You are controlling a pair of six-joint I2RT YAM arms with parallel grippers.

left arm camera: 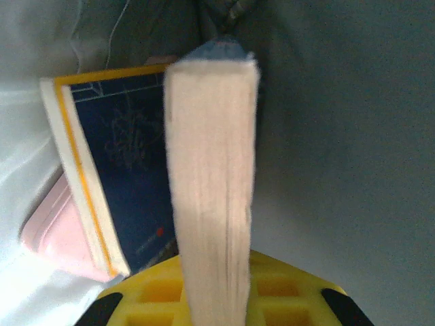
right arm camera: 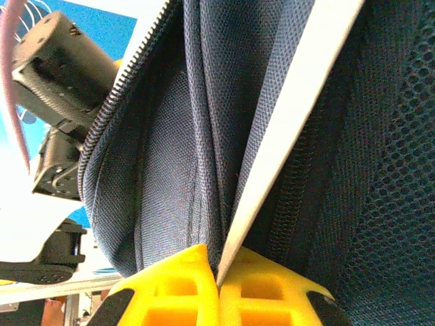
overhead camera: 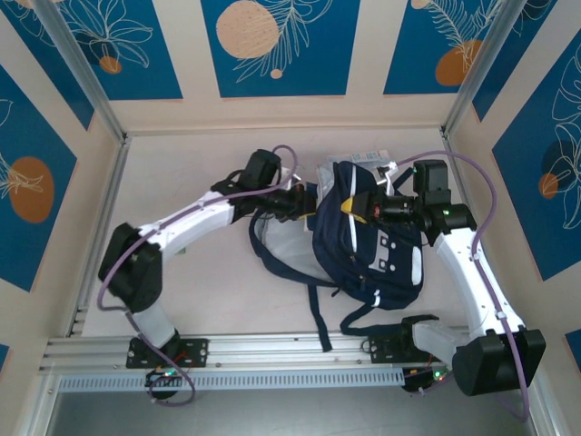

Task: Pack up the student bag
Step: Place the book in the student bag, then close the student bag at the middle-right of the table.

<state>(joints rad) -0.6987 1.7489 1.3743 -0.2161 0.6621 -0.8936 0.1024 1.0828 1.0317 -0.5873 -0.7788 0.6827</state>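
Observation:
The student bag (overhead camera: 377, 250), navy with thin white stripes, lies right of centre on the table. My left gripper (overhead camera: 304, 202) reaches into its open top from the left. It is shut on a thick book (left arm camera: 212, 183), whose pale page edges face the camera between the yellow fingers (left arm camera: 153, 292). Inside the grey lining (left arm camera: 340, 136), a navy book with a yellow border (left arm camera: 129, 170) and a pink flat item (left arm camera: 51, 234) lie beside it. My right gripper (right arm camera: 219, 272) is shut on the bag's fabric edge (right arm camera: 204, 136) by a white stripe (right arm camera: 292, 136), holding the opening.
Dark straps (overhead camera: 318, 313) trail from the bag toward the metal rail (overhead camera: 272, 345) at the near edge. White papers (overhead camera: 363, 159) lie behind the bag by the back wall. Side walls close in on both sides. The left arm (right arm camera: 61, 68) shows past the zipper.

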